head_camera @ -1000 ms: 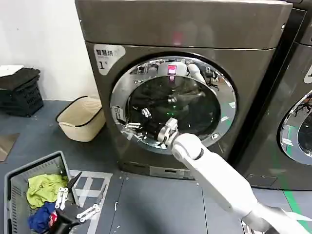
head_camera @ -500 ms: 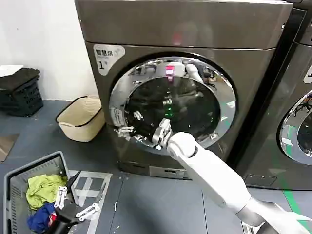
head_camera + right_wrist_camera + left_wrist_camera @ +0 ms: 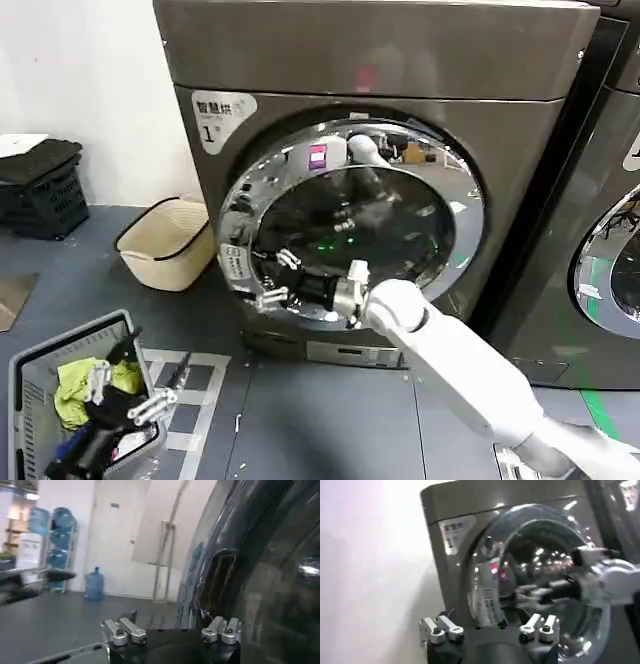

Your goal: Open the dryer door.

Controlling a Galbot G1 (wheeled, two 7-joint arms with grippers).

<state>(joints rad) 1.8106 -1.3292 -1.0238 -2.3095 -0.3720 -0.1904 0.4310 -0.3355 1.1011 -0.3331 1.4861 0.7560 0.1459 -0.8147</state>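
The right gripper (image 3: 280, 280) — fingers spread, clasping nothing — sits at the lower-left chrome rim of the dryer door (image 3: 350, 215); the left gripper (image 3: 125, 395) hovers released over the grey basket (image 3: 25, 370).

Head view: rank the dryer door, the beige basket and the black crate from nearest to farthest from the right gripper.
1. Dryer door: the right gripper is at its lower left rim.
2. Beige basket: on the floor, left of the dryer.
3. Black crate: far left, by the wall.

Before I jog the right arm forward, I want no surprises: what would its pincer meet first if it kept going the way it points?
Probably nothing soon. The right pincer sits at the door rim's left edge, pointing left past it. Beyond lies open floor, then the beige basket farther off. Depth is unclear.
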